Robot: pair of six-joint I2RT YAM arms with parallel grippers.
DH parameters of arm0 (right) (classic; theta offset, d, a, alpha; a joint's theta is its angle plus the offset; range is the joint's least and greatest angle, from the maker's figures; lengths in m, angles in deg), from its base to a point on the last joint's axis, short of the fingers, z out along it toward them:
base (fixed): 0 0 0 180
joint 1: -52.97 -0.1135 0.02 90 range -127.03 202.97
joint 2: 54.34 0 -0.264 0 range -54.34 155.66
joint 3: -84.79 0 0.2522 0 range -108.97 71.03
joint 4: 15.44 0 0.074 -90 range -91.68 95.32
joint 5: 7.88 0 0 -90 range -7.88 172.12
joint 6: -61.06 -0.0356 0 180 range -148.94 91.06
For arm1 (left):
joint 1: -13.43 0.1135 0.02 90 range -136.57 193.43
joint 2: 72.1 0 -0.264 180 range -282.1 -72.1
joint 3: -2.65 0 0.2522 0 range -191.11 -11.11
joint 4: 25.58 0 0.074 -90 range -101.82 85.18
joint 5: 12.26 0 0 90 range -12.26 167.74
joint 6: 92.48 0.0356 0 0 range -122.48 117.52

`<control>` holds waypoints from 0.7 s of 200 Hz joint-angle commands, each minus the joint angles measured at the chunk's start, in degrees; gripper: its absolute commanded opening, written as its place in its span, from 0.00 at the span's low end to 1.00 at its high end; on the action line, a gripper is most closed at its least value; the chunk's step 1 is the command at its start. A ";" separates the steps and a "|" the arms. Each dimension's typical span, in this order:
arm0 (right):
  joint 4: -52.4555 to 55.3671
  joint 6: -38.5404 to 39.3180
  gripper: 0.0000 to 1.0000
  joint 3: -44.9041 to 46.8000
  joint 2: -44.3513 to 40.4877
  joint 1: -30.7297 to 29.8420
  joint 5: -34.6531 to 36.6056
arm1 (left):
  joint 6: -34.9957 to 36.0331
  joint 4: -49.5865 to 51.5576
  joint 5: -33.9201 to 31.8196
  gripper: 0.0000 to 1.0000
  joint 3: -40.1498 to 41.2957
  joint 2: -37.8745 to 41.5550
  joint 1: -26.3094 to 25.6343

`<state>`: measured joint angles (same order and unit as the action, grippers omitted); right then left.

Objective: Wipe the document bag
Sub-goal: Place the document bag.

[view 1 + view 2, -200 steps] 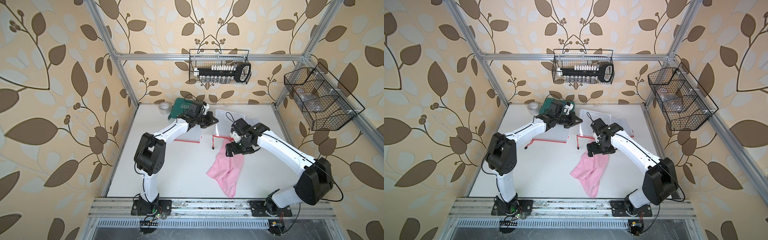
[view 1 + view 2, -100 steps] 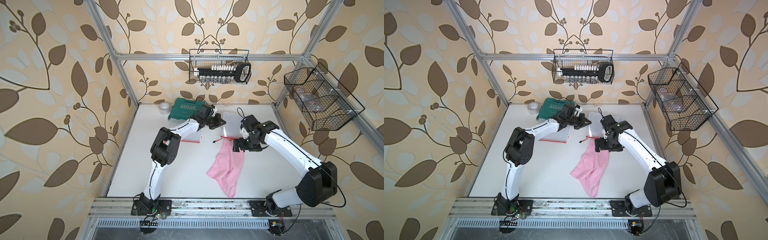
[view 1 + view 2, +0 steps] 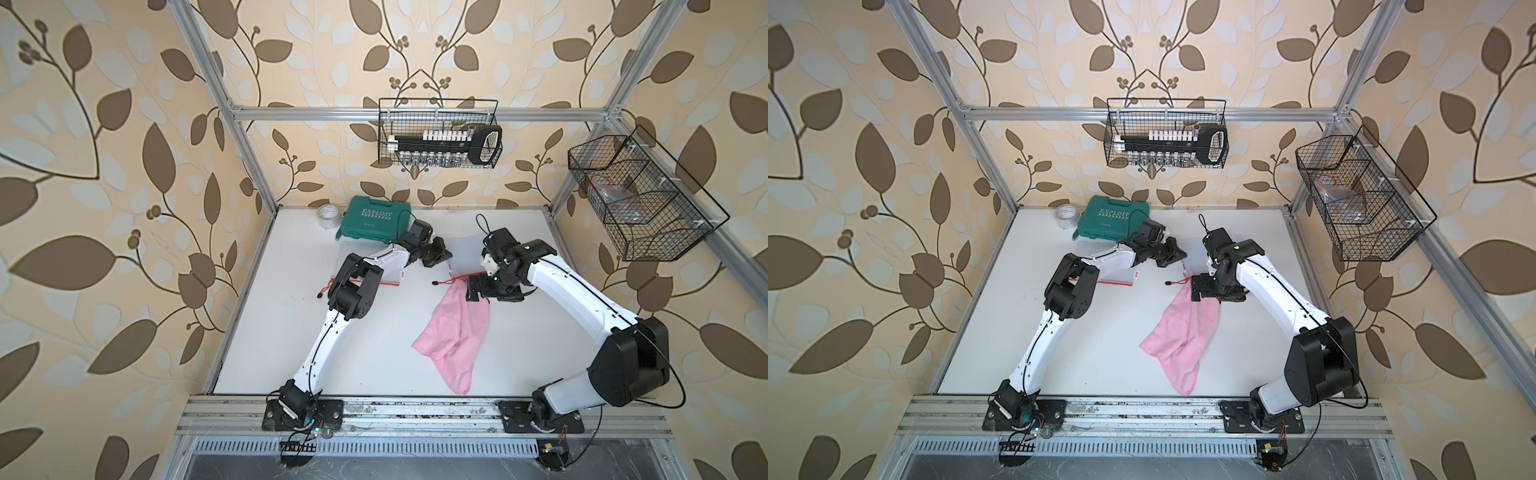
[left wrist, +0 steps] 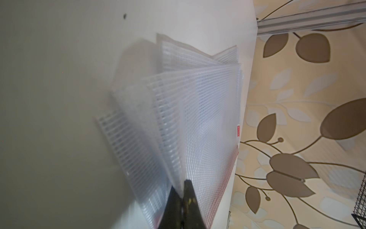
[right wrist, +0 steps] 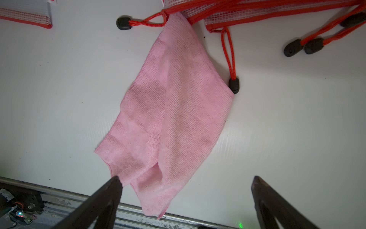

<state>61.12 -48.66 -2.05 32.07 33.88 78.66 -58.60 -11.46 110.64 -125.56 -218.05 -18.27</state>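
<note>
Document bag (image 4: 200,119): clear white mesh, red zip edge — blurred;
Left gripper (image 4: 182,195): pinching its edge;
Right gripper (image 5: 186,177): spread wide, empty — over pink cloth (image 5: 170,103)

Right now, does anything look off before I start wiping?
Yes. The left gripper pinches one document bag, with others lying loose beneath it. The pink cloth lies loose, one corner against their red zipper edges.

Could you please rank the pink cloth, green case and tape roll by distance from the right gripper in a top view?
From the right gripper:
1. pink cloth, beneath it
2. green case, back wall
3. tape roll, back-left corner
</note>
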 commanded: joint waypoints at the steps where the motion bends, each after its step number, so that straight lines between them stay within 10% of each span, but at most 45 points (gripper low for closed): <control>1: 0.43 -0.66 0.98 -1.63 0.78 0.17 -0.51 | 0.19 0.45 -0.34 0.28 -2.02 1.07 -0.71; 42: -0.09 -0.75 0.98 -2.25 1.12 0.19 -1.05 | 4.48 3.32 -3.42 0.58 0.09 5.73 -0.66; 122: -6.20 1.77 0.98 -13.03 11.40 -3.94 -3.98 | 12.89 13.86 -10.93 0.68 18.68 26.56 10.96; 140: -9.15 1.95 0.79 -17.48 17.59 -5.84 -6.12 | 16.75 19.12 -14.62 0.63 24.00 31.76 15.23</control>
<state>56.79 -47.70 -14.88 42.89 30.38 75.75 -48.24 -0.09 101.99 -106.65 -194.97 -9.01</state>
